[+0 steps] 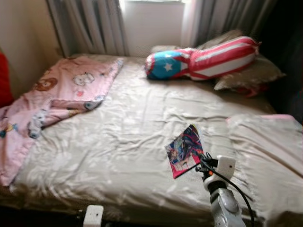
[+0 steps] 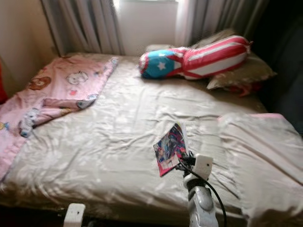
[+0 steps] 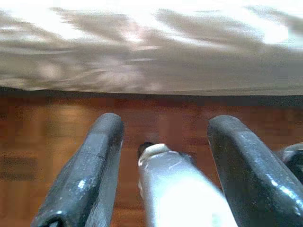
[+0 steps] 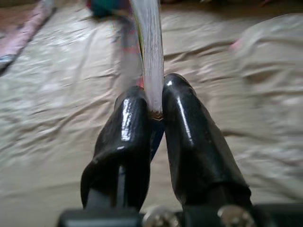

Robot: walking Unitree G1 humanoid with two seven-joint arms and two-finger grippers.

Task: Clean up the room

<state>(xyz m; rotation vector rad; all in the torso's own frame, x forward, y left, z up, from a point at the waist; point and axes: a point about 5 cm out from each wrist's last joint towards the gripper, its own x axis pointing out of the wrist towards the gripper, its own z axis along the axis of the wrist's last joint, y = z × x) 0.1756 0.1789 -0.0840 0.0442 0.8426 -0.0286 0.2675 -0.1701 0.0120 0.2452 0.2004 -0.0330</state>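
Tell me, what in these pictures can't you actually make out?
- Book cover, eye views: too blurred to read its title or pictures.
- Book in the right wrist view: seen edge-on between the right gripper fingers, so the cover is hidden.
- Pale object between the left gripper fingers, left wrist view: blurred and cut off by the edge, unidentifiable.
- Red thing, left eye view: cut off by the edge.
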